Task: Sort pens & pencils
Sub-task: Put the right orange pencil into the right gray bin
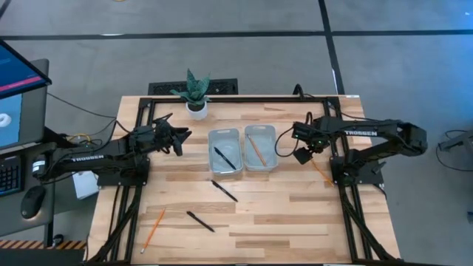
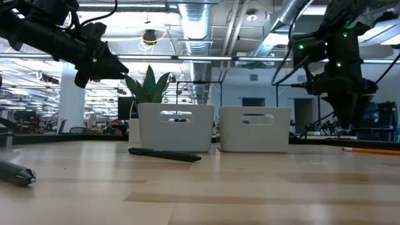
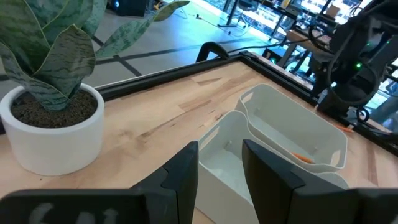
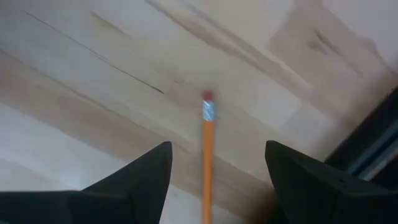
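Across the middle of the high view we find the pens and pencils scattered. One black pen (image 1: pixel 224 157) lies inside the left bin (image 1: pixel 225 153), and one orange pencil (image 1: pixel 256 150) lies inside the right bin (image 1: pixel 260 147); the two white bins stand side by side, not quite touching, at the frame's center. A second pen (image 1: pixel 224 191) rests on the wooden surface (image 1: pixel 295 214) just below the left bin, and a third pen (image 1: pixel 199 221) lies lower still, toward the lower left. Near it, further left, a second pencil (image 1: pixel 153 228) lies at a slant. The third pencil (image 1: pixel 320 172) lies to the right of the bins, partly under the right arm.

In the right wrist view we look down on that pencil (image 4: pixel 208 155), its eraser end pointing away, framed between the two dark fingers of the right claw (image 4: pixel 217 180), which is spread wide and holds nothing. In the high view this claw (image 1: pixel 301 153) hangs just right of the right bin, above the pencil.

The left claw (image 1: pixel 179 138) hovers left of the left bin, near a potted plant (image 1: pixel 195 94) at the upper middle of the frame. In its wrist view its fingers (image 3: pixel 180 177) stand slightly parted with only air between them, and the two bins show beyond.

In the low view the second pen (image 2: pixel 165 154) lies before the bins.
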Controlling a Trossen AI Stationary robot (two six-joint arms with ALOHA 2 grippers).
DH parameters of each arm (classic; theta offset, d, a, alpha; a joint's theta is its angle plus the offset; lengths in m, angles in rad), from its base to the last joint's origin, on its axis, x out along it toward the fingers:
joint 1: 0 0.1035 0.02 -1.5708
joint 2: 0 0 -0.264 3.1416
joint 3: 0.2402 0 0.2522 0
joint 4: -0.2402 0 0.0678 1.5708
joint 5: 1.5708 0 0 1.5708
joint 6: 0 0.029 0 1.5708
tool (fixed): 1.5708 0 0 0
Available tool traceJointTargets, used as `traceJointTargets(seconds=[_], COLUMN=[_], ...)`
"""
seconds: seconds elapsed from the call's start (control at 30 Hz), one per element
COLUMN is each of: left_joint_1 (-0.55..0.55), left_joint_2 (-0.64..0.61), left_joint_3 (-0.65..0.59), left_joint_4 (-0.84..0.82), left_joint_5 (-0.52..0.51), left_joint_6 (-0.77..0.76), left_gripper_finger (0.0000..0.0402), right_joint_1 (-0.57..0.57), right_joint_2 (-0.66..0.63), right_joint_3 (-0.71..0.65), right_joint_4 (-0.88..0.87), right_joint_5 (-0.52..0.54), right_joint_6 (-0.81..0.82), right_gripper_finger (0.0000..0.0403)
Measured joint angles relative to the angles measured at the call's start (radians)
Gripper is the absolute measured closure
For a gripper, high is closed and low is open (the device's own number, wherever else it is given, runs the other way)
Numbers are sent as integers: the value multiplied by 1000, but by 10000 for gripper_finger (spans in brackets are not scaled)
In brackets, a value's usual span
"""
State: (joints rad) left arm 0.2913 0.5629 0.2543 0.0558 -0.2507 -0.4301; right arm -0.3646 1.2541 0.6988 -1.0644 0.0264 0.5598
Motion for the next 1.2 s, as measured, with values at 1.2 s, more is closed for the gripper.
traceJointTargets(seconds=[1.2], left_joint_1=[0], left_joint_2=[0], left_joint_3=[0], left_joint_4=[-22], left_joint_5=[0], left_joint_6=[27], left_gripper_finger=[287], right_joint_1=[-25], right_joint_2=[-5], right_joint_3=[-86], right_joint_4=[87], right_joint_5=[-83], right_joint_6=[12], right_gripper_finger=[121])
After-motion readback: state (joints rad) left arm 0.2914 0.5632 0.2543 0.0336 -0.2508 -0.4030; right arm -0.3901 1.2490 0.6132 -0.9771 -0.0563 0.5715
